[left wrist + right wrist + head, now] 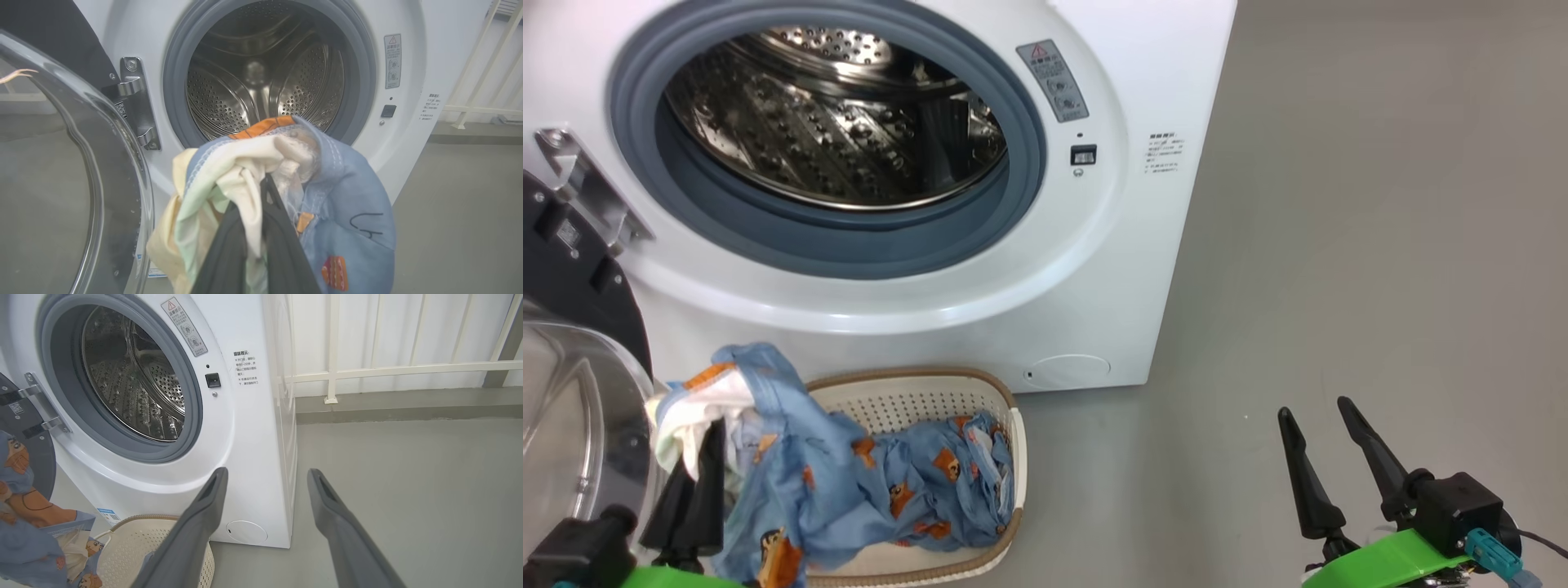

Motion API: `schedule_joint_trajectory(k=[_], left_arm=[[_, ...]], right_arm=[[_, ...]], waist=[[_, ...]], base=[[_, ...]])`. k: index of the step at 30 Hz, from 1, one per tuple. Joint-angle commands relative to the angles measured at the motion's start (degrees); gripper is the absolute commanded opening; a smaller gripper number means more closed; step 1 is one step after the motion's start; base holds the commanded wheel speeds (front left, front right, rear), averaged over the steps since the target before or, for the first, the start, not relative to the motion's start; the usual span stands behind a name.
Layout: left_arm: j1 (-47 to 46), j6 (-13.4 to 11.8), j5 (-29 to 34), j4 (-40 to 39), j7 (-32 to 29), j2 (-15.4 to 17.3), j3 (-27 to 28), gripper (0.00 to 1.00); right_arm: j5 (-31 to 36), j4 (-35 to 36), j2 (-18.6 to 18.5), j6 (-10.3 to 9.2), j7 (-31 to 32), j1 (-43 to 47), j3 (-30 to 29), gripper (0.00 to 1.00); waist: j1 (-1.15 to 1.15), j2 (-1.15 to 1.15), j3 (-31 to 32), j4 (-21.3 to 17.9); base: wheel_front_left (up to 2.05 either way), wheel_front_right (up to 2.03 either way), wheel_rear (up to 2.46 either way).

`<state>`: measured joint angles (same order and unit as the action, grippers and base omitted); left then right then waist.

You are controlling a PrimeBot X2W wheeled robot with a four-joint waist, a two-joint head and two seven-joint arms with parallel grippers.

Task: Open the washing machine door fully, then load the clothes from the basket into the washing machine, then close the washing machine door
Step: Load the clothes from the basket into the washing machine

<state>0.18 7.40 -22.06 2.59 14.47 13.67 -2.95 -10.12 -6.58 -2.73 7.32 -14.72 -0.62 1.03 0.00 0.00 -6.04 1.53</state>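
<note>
Pinching clothes bunch, left gripper fingers hold it above basket, facing open washing machine, likely for loading; door parked left, clear; right gripper fingers spread, idle.

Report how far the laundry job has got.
Done: the washing machine door stands open. In hand: the left gripper is shut on the clothes, one end raised, the rest in the basket. Left: the drum holds none yet; loading and closing the door remain.

Our right gripper, dark fingers spread, empty. We face big white washing machine, steel drum exposed. Cream perforated basket, light blue printed clothes lower left.
</note>
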Motion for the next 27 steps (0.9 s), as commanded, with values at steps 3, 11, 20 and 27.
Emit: schedule_joint_trajectory(k=[3, 11, 20, 27], left_arm=[[0.0, 0.1, 1.2, -1.9, 0.5, 0.5, 3.5, 0.00], [2.6, 0.1, 2.7, -2.4, 0.5, -1.6, 6.6, 0.00], [3.8, 0.1, 3.4, -2.8, 0.5, -3.0, 6.9, 0.00], [3.8, 0.1, 3.0, -2.7, 0.5, -3.0, 7.1, 0.00]], right_arm=[[1.1, 2.0, -0.1, 0.17, -0.3, 0.2, 1.0, 1.00], [1.4, 3.0, -0.1, 0.17, -0.3, 1.3, 0.4, 1.00], [0.8, 3.1, -0.1, 0.17, -0.3, 2.0, 0.2, 1.00], [0.3, 3.2, -0.1, 0.17, -0.3, 2.1, 0.3, 1.00]], waist=[[0.00, 0.00, 1.3, -0.2], [0.00, 0.00, 2.9, -0.7], [0.00, 0.00, 3.7, -0.5], [0.00, 0.00, 2.9, -0.5]], base=[[0.00, 0.00, 0.00], [0.00, 0.00, 0.00], [0.00, 0.00, 0.00], [0.00, 0.00, 0.00]])
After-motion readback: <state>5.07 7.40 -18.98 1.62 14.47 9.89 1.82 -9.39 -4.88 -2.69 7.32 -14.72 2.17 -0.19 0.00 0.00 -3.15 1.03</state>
